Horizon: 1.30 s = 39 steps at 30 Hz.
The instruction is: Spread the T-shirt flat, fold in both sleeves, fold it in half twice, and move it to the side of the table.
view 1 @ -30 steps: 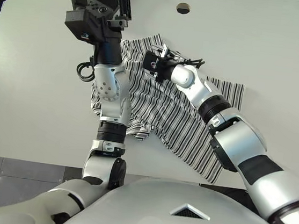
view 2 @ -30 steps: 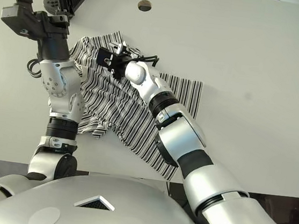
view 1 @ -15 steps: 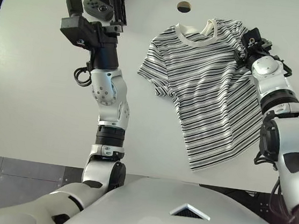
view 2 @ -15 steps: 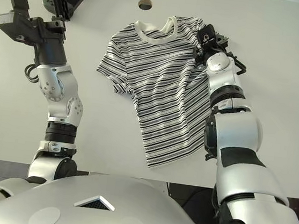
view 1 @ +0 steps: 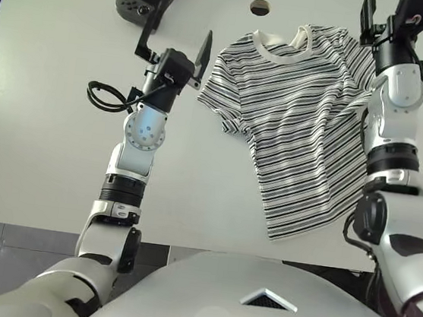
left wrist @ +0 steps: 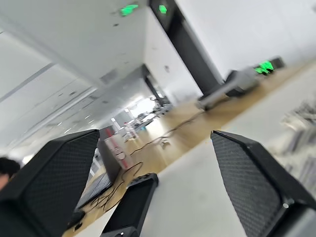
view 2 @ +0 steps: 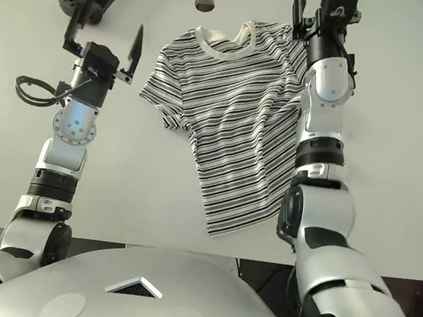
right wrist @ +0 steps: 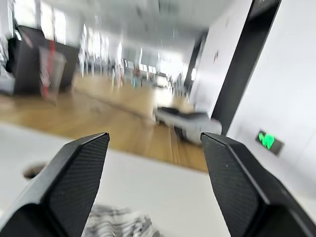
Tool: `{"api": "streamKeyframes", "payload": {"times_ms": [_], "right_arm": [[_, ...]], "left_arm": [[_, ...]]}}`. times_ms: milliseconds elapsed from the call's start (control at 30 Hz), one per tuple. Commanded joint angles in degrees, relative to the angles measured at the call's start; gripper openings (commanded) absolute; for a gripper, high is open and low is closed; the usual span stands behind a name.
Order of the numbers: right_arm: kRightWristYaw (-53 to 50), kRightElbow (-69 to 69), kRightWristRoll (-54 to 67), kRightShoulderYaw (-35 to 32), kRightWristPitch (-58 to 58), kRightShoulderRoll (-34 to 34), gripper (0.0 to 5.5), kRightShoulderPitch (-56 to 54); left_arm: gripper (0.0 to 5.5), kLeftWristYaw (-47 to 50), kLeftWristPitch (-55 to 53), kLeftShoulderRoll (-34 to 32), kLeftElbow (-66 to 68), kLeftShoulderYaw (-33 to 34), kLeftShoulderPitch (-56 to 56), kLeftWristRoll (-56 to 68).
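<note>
Right gripper [view 1: 386, 16] off T-shirt [view 1: 299, 123], left gripper [view 1: 175, 45] nearer; green sign [right wrist: 266, 140] blurred, perhaps pictogram

A black-and-white striped T-shirt [view 1: 299, 123] lies spread on the table. Its white collar points away from the robot. The hem is skewed to the right.

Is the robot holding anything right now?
No, nothing. Both the left tool and right tool are open and empty; the T-shirt lies on the table.
</note>
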State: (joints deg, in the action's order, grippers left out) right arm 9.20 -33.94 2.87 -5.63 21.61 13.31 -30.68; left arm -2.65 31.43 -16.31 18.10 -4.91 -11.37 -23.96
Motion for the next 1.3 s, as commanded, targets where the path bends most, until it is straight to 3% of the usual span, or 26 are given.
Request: {"api": "streamKeyframes", "payload": {"times_ms": [33, 167, 367, 533, 667, 867, 1133, 1200, 1300], "right_arm": [[0.4, 31.1, 5.1, -0.3, -9.2, -0.7, 3.44, 16.0], [-1.2, 44.6, 8.1, -3.0, -14.7, 0.5, 3.44, 18.7], [-1.6, 53.3, 8.2, -3.1, -19.4, 0.5, 3.44, 20.8], [2.0, 58.4, 7.5, 0.1, -19.3, 1.3, 3.44, 24.8], [4.2, 59.5, 7.4, 1.0, -20.0, 2.2, 3.44, 26.4], [5.9, 59.2, 4.4, 4.5, -19.8, 2.0, 3.44, 27.7], [6.3, 59.0, 3.9, 5.1, -19.8, 1.4, 3.44, 27.6], [6.4, 59.2, 3.9, 5.0, -19.7, 1.3, 3.44, 28.2], [6.1, 59.6, 3.9, 3.8, -19.7, 1.7, 3.44, 29.0]], "left_arm": [[4.17, -6.8, -0.9, -5.0, -2.4, -8.0, -2.1, -8.8], [4.17, -6.9, -2.1, -5.9, 4.3, -14.3, -9.8, -18.0], [4.17, -6.0, -1.7, -7.8, 15.6, -21.5, -18.1, -24.9], [4.17, -3.8, -1.4, -10.0, 23.5, -26.5, -20.2, -29.0], [4.17, -7.8, 3.4, -15.1, 24.8, -30.0, -17.2, -28.5], [4.17, -2.3, 0.9, -18.6, 37.2, -30.0, -26.2, -28.8], [4.17, 13.8, 1.1, -14.1, 50.7, -30.5, -39.0, -28.2], [4.17, 18.4, 6.0, -14.9, 46.0, -26.3, -38.0, -23.2], [4.17, 18.7, 10.8, -18.7, 19.6, -16.9, -25.9, -12.0]]}}
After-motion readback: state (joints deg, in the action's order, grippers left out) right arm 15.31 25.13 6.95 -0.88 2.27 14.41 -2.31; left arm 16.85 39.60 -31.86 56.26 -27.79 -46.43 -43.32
